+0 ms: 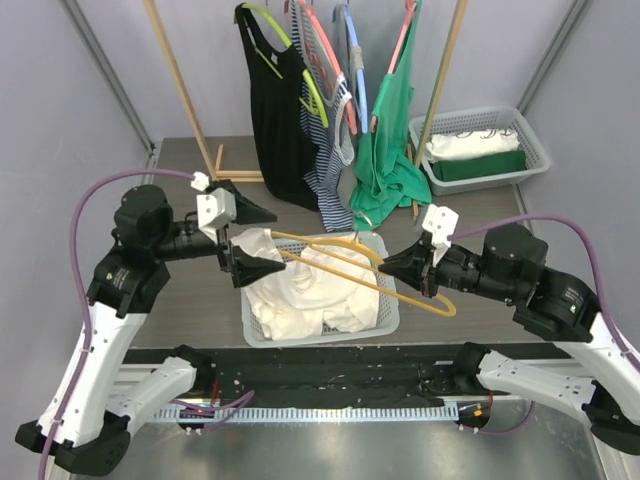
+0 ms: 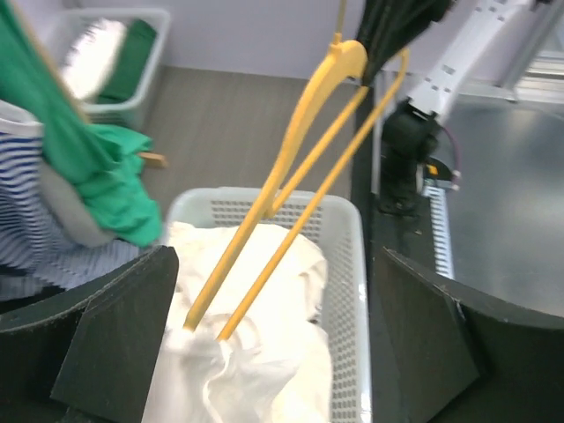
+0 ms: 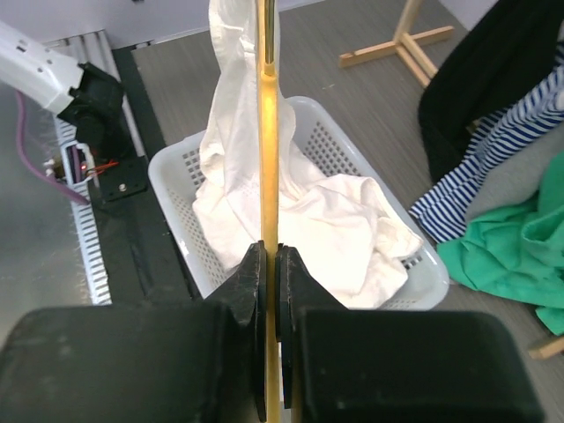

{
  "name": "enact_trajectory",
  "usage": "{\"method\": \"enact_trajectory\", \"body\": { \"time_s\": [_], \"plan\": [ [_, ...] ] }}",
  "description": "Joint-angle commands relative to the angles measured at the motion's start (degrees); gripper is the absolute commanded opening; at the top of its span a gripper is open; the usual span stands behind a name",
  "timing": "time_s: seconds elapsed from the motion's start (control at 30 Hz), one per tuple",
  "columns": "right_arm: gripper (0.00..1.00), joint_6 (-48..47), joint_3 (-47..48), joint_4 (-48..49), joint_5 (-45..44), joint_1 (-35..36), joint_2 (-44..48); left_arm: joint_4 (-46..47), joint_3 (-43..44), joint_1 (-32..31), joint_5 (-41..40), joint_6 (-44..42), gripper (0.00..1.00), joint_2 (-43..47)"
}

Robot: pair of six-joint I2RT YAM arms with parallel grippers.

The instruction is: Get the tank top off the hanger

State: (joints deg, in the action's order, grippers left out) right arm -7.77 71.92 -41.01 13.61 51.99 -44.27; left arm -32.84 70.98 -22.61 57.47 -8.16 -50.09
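- The clothes rack [image 1: 320, 100] stands behind the basket [image 1: 390, 320] with dark, striped and green garments on it; we judge these are waiting for later turns, so they are left alone
- The basket sits mid-table between the two arms, and we take it as the drop place, which is why the work happens right above it
- The tank top [image 1: 300, 290], white, lies mostly heaped inside the basket; one bunched part rises from the basket's left side and hangs on the near tip of the hanger, so we judge it is not yet fully off
- The hanger [image 1: 400, 285], yellow, lies roughly level over the basket from its left rim towards its front right corner; held that way, we think the cloth can slide off the free end
- The right gripper [image 3: 269, 256], at the basket's right corner, has its jaws pinched tight on the hanger's bar, keeping it steady in the air
- The left gripper [image 1: 272, 240], at the basket's left rim, has its jaws spread wide and holds nothing; the hanger's tip and the bunched cloth lie between them, ready for the jaws to close on the fabric
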Motion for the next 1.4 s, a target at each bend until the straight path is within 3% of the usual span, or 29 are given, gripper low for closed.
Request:
{"method": "enact_trajectory", "body": {
  "time_s": [0.0, 0.23, 0.27, 0.33, 0.37, 0.57, 0.73, 0.87, 0.97, 1.0, 1.03, 1.37],
  "plan": [
    [0.01, 2.84, -0.90, 5.59, -6.75, -0.04, 4.18, 8.23, 4.69, 2.04, -5.70, 1.75, 1.00, 1.83],
    [0.01, 5.40, -1.00, 3.93, -7.02, -0.04, 7.88, 4.98, 1.55, 5.30, -12.54, -4.58, 1.00, 6.92],
    [0.01, 5.57, -0.30, 3.49, -7.01, -0.04, 8.32, 4.89, 0.40, 5.47, -13.52, -5.10, 0.99, 7.54],
    [0.01, 5.75, 0.58, 1.73, -7.02, -0.04, 8.94, 3.40, -1.45, 5.38, -13.62, -8.18, 0.84, 8.51],
    [0.01, 5.84, 1.20, 1.29, -6.84, -0.13, 9.55, 2.79, -2.76, 5.38, -13.53, -8.53, 0.82, 8.69],
    [0.01, 6.45, 1.91, -0.91, -6.14, -0.04, 10.70, 4.01, -6.46, 5.82, -13.53, -8.36, 0.83, 8.16],
    [0.01, 6.63, 0.68, -1.00, -6.14, -0.13, 11.58, 4.80, -7.87, 6.79, -10.46, -6.35, 0.48, 7.28],
    [0.01, 6.72, -0.11, -1.00, -5.08, -0.04, 11.66, 7.96, -10.95, 6.88, -9.13, -1.60, 0.44, 8.25],
    [0.01, 6.72, 0.06, -1.09, -4.82, -0.04, 10.88, 9.28, -11.74, 7.06, -9.39, -0.54, 0.19, 8.69],
    [0.01, 6.72, 0.24, -1.00, -4.82, -0.04, 10.70, 9.72, -11.74, 7.14, -10.35, -0.19, 0.04, 8.78],
    [0.01, 6.72, 0.50, -1.08, -4.90, -0.04, 10.44, 9.90, -11.83, 7.14, -10.97, -0.01, 0.00, 9.04],
    [0.01, 7.51, 3.75, -5.38, -6.66, -0.04, 11.40, 7.88, -13.32, 7.93, -16.78, 0.34, 0.00, 12.20]
  ]
}}
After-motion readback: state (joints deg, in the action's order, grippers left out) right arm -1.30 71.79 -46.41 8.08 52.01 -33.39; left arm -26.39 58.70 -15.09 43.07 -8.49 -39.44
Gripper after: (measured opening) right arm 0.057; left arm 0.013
